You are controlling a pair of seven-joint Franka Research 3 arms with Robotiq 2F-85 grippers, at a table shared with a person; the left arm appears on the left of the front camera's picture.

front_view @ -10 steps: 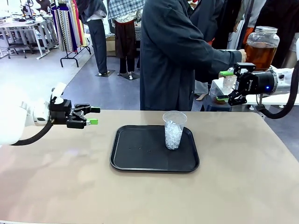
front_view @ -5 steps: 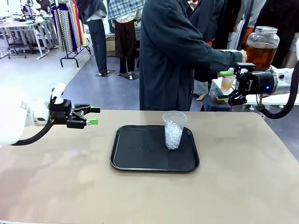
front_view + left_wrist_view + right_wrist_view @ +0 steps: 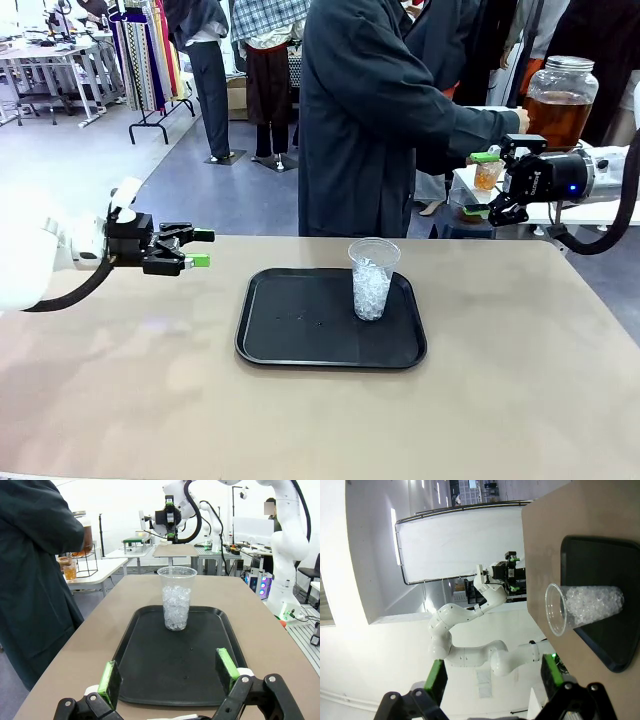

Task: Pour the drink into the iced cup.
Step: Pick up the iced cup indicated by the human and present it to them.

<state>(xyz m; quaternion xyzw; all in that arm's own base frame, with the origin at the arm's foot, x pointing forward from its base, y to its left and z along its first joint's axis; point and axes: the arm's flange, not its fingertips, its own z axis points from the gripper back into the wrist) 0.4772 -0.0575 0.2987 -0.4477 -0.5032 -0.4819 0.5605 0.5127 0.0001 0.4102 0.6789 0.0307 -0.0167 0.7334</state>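
Though blurry, far cup [image 3: 487,176] seems fuller.

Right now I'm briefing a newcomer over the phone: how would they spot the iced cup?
Look at the tan table and the black tray at its middle. Seen from the robot's side, on the tray's far right part a clear plastic cup stands upright, holding ice. Unlike the second cup beside the glass dispenser beyond the table, it holds no amber drink.
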